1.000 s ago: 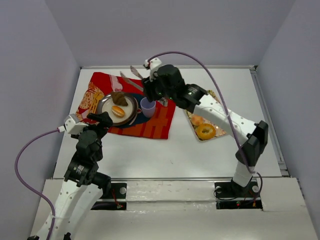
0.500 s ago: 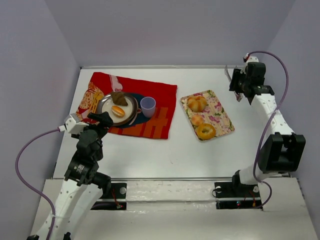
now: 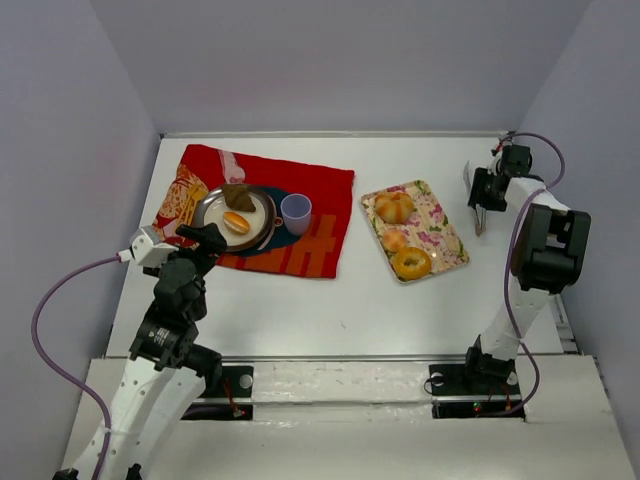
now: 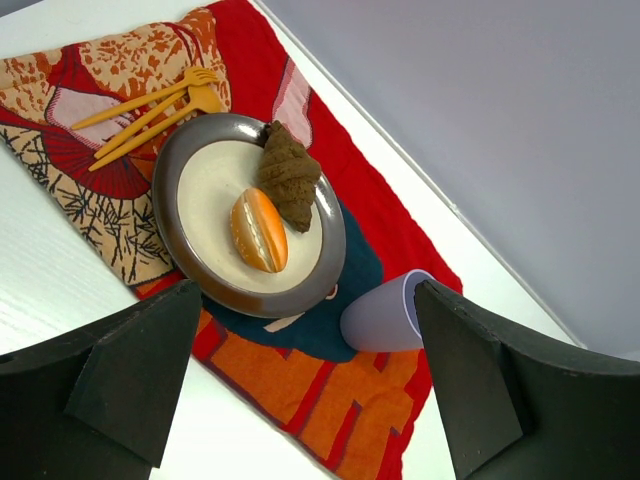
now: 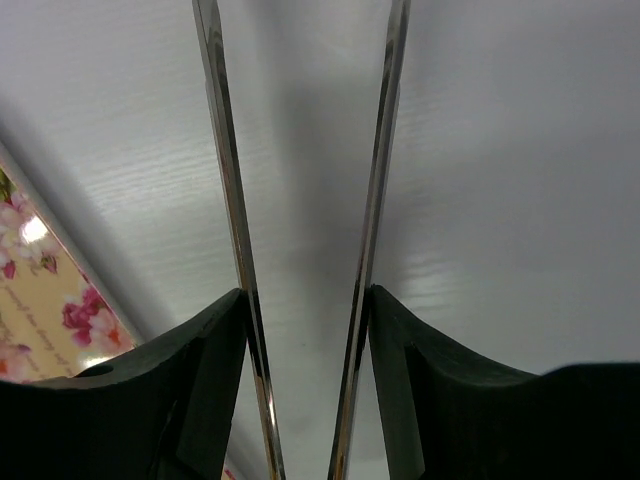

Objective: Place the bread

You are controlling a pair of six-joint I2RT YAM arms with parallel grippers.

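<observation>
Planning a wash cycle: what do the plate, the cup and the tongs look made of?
Plate: likely glazed ceramic, glossy brown rim, cream centre. Cup: probably matte plastic, even lavender, no shine. Tongs: polished metal, mirror-like thin strips.

1. You've got a white table (image 3: 330,310) with a faint grain up close.
2. Plain grey-lilac back wall (image 3: 340,60), left wall (image 3: 60,200) and right wall (image 3: 600,150) box it in.
3. A metal rail (image 3: 340,357) runs along its near edge.
4. Your light is soft, the shadows faint.

tongs (image 5: 219,100): polished metal, mirror-bright
plate (image 4: 165,205): glazed, glossy rim
cloth (image 4: 300,390): printed fabric, matt
cup (image 4: 385,315): smooth matt plastic
table (image 5: 500,150): white, faint grain
</observation>
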